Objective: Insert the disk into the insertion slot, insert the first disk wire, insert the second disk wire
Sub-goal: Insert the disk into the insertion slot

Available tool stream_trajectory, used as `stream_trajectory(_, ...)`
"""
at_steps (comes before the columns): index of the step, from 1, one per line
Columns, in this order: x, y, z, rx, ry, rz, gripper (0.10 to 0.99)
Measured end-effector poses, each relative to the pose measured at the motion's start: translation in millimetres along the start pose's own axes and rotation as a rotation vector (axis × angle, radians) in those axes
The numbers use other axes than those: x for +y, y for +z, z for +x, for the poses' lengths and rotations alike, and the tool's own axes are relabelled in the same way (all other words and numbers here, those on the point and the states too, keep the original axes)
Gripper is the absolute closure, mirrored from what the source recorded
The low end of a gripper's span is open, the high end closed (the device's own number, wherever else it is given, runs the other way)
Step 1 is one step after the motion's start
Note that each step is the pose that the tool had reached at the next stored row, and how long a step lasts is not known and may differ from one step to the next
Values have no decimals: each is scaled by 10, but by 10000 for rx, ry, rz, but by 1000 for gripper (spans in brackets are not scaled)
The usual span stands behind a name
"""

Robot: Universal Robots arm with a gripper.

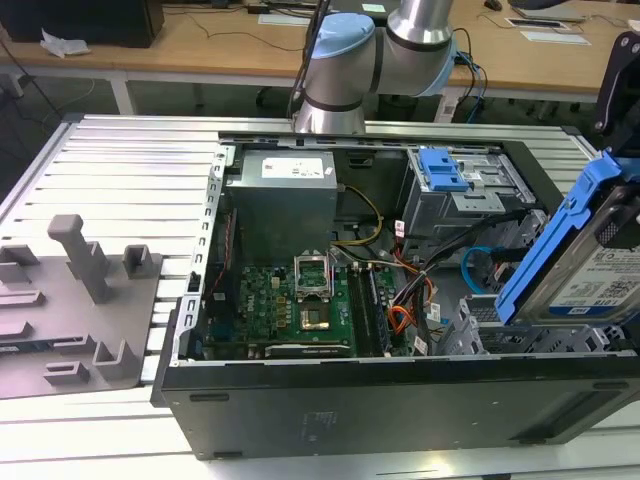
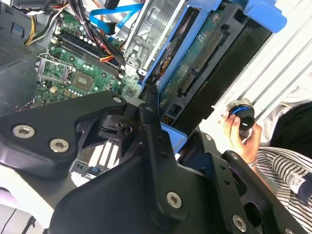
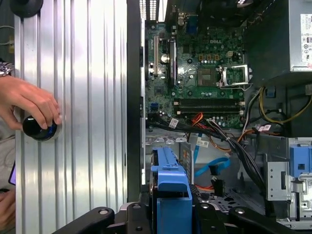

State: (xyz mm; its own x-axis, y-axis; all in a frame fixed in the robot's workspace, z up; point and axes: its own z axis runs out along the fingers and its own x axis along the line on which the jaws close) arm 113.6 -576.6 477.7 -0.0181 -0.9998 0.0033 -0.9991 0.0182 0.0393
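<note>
The end effector (image 3: pixel 171 212) is clamping the disk (image 3: pixel 170 181) by its bright blue carrier, its black fingers (image 2: pixel 148 124) pressing on the carrier's sides in both wrist views. In the exterior view the disk (image 1: pixel 588 285) is hanging tilted at the exterior view's right, labelled face showing, with its lower edge just over the insertion slot (image 1: pixel 462 330) and not yet seated in it. In the second wrist view the disk's green circuit-board side (image 2: pixel 195 73) is facing the camera. Beyond the slot, toward the back of the open computer case (image 1: pixel 400 410), the taller grey bay (image 1: pixel 470 205) is carrying its blue latch (image 1: pixel 441 170), and a blue cable (image 1: pixel 478 262) is looping between the two. The motherboard (image 1: pixel 290 300) is lying on the case floor beside the grey power supply (image 1: pixel 285 200). The case is sitting on a ribbed metal surface (image 3: pixel 87 97) – a person's hand (image 3: pixel 29 105) is resting there on a dark round object (image 3: pixel 39 129), well apart from the case. A grey moulded tray (image 1: pixel 70 320) is lying at the exterior view's left, and the robot arm (image 1: pixel 370 50) is standing behind the case.
</note>
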Motion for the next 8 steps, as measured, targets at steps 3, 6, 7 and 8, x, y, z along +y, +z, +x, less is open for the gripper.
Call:
stream_trajectory(3,-1,27,0,1,1,0,722)
stream_trajectory(6,-2,60,0,1,0,0,722)
stream_trajectory(7,-3,76,0,-1,0,0,722)
stream_trajectory(8,-3,82,0,-1,0,0,722)
